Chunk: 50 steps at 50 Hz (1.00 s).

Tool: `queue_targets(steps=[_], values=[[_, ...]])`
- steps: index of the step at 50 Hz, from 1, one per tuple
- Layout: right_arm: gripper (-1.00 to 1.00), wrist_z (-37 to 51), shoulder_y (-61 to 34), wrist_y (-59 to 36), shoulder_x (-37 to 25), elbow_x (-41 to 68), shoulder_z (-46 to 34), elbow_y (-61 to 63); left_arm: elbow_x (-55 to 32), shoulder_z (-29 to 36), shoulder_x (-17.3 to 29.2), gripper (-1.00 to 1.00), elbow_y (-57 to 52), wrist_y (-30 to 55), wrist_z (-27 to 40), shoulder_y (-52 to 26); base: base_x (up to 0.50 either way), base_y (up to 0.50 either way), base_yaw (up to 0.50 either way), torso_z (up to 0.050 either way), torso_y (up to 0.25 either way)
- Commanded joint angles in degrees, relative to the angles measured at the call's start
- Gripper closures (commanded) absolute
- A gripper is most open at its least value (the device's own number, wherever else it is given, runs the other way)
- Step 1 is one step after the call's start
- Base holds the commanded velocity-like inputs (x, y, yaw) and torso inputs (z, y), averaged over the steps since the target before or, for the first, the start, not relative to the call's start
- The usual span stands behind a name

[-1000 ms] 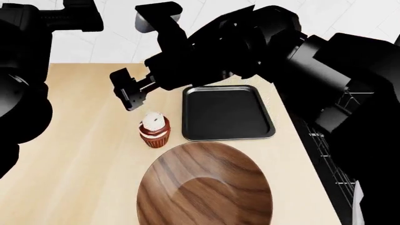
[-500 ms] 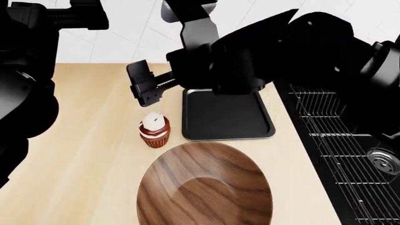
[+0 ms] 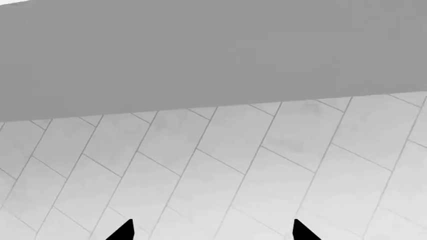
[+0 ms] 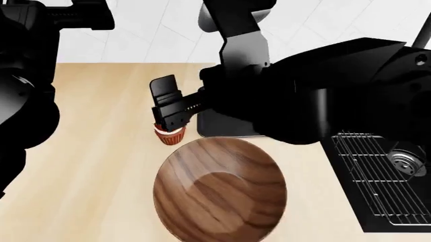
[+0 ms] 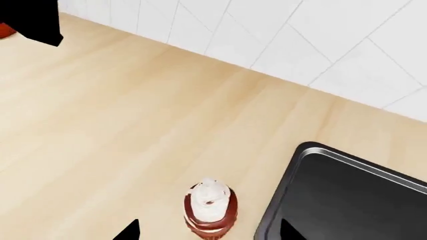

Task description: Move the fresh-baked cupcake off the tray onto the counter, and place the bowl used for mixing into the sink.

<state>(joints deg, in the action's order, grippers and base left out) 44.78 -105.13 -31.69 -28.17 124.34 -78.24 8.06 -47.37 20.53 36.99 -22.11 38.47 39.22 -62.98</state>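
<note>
Red-lined cupcake (image 5: 210, 210) stands on the counter (image 5: 113, 125) beside the tray (image 5: 353, 195), below the right gripper (image 4: 168, 108), fingers spread and empty; the bowl (image 4: 219, 189) awaits the sink (image 4: 384, 176).

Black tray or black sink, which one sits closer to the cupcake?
The flat shallow black tray, just beside the orange-lined cupcake on the beige wood-grain counter; the deep black sink lies beyond it.

Cupcake off the tray, bowl on the counter

The cupcake (image 5: 209, 211) stands upright on the beige counter (image 4: 94, 151) beside the black tray (image 5: 360, 200); the wooden bowl (image 4: 220, 191) sits nearby, outside the sink (image 4: 384, 186).
</note>
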Motion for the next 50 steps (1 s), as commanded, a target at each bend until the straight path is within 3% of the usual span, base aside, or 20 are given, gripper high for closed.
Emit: queue_targets(steps=[1, 26, 34, 42, 50], values=[[-1.00, 3.1, 0.9, 1.3, -2.6, 1.0, 0.8, 3.7, 0.5, 0.6, -0.5, -1.00, 0.6, 0.0, -0.2, -0.5, -0.27, 0.00, 0.00, 0.000, 0.000], [-1.00, 1.3, 3.1, 1.6, -2.5, 1.2, 0.5, 0.3, 0.3, 0.7, -0.3, -1.00, 0.4, 0.1, -0.3, -0.4, -0.19, 0.00, 0.00, 0.000, 0.000], [-1.00, 0.2, 7.0, 5.1, -7.4, 4.7, 1.9, -4.5, 0.8, 1.1, -0.5, -1.00, 1.2, -0.2, -0.6, -0.6, 0.00, 0.00, 0.00, 0.000, 0.000], [-1.00, 6.3, 9.9, 7.3, -18.4, 10.7, 3.1, 4.5, 1.6, 1.8, -1.3, -1.00, 2.4, -1.1, -1.2, -0.5, 0.00, 0.00, 0.00, 0.000, 0.000], [-1.00, 12.0, 11.7, 9.1, -25.7, 15.7, 3.3, 13.1, 1.1, 1.4, -1.0, -1.00, 1.8, -1.0, -1.2, -0.3, 0.00, 0.00, 0.00, 0.000, 0.000]])
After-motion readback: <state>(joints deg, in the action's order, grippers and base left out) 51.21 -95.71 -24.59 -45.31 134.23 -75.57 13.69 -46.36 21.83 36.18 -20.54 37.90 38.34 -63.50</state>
